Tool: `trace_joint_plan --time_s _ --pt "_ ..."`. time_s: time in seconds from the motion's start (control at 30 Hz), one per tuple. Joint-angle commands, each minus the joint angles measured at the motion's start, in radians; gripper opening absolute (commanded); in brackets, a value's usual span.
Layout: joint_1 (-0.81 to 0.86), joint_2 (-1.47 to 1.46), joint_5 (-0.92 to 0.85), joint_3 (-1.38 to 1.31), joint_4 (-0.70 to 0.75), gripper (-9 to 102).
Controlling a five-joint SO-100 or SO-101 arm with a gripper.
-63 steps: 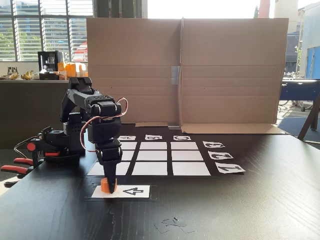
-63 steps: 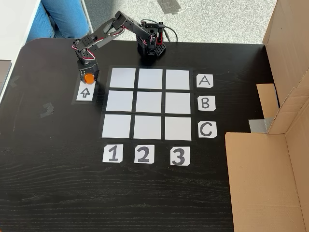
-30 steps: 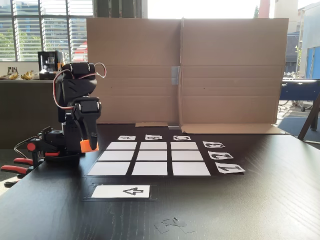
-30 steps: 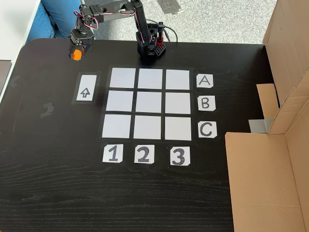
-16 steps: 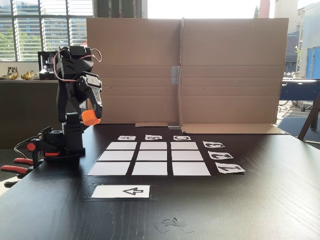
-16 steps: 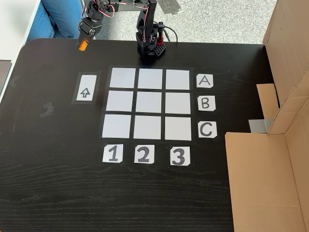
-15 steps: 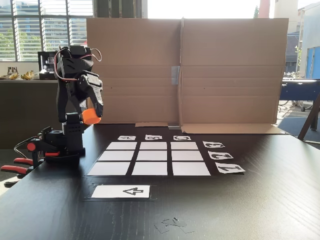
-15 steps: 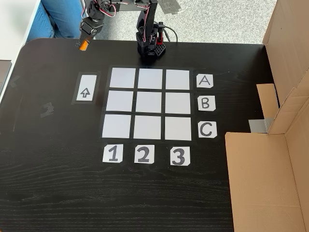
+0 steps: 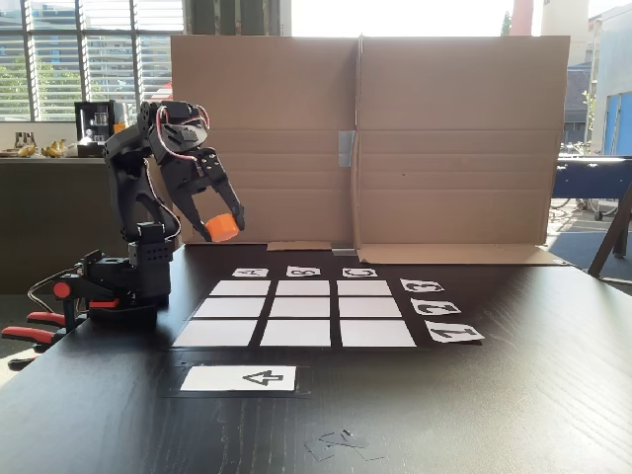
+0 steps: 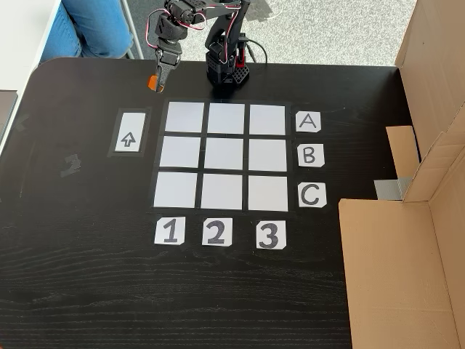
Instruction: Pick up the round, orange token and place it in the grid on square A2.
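Observation:
The orange token (image 9: 222, 229) hangs in the air with my gripper (image 9: 225, 233) shut on it, left of and above the grid (image 9: 255, 318) in a fixed view. Seen from above in a fixed view, the token (image 10: 153, 83) and gripper (image 10: 155, 81) sit just outside the top-left corner of the grid (image 10: 202, 155). Square A2 (image 10: 226, 118) is the blank white cell in the middle of the row beside label A. From the front it is square A2 (image 9: 225, 307), the middle cell of the left column. All the cells are bare.
A white card with a black arrow (image 9: 240, 377) lies in front of the grid. A tall cardboard wall (image 9: 444, 138) stands behind the table. The arm's base and red clamps (image 9: 59, 296) occupy the left edge. A person's blue-clad leg (image 10: 87, 25) is beyond the table.
The gripper lifted the token off the arrow card, pulled back high toward the base, and has now swung toward the grid's near corner, tilted outward.

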Motion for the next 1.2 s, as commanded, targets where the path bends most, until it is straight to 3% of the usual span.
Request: trace_joint_plan --time_s 0.0,0.5,0.87,1.17 --pt "-0.058 0.063 -0.06 0.054 -0.003 -1" --pt "-0.308 0.16 -0.264 0.209 0.021 -1" --pt "-0.485 0.262 -0.314 0.442 0.021 -1" --pt "-0.531 0.281 -0.357 0.623 -0.077 -1"
